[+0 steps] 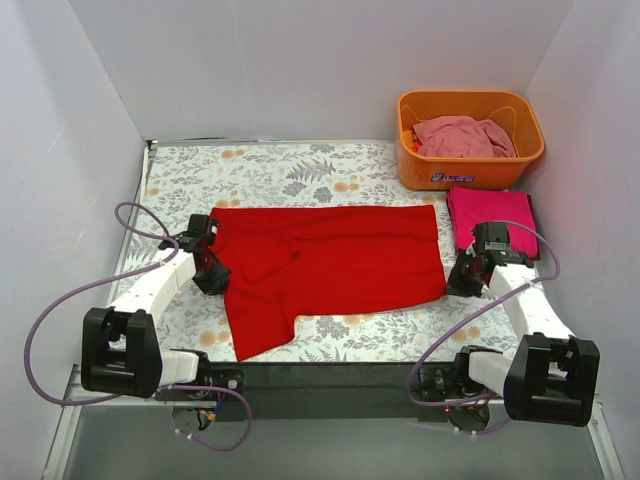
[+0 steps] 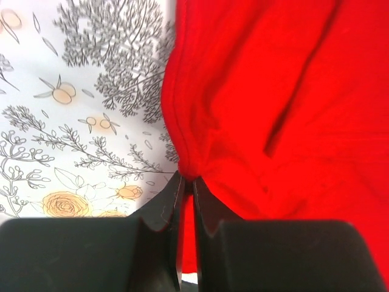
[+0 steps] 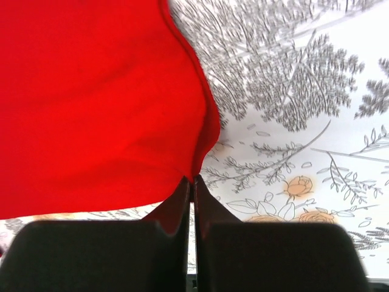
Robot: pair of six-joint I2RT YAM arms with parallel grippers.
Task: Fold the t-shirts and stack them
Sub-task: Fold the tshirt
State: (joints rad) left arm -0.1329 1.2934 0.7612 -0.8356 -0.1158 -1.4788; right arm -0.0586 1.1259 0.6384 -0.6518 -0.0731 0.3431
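The bright red t-shirt point(image 1: 330, 265) lies spread across the middle of the table, partly folded, one sleeve trailing toward the front left. My left gripper point(image 1: 213, 282) is shut on its left edge; the left wrist view shows red cloth point(image 2: 267, 109) pinched between the tips. My right gripper point(image 1: 458, 284) is shut on the shirt's right front corner, seen in the right wrist view point(image 3: 97, 103). The magenta-pink t-shirt point(image 1: 490, 210) lies folded at the right, behind my right arm. The dusty pale pink t-shirt point(image 1: 460, 136) is bunched in the orange basket point(image 1: 436, 172).
The table carries a floral-print cloth point(image 1: 280, 175). White walls close in the left, back and right. The orange basket stands at the back right corner. Purple cables loop from both arms near the front edge.
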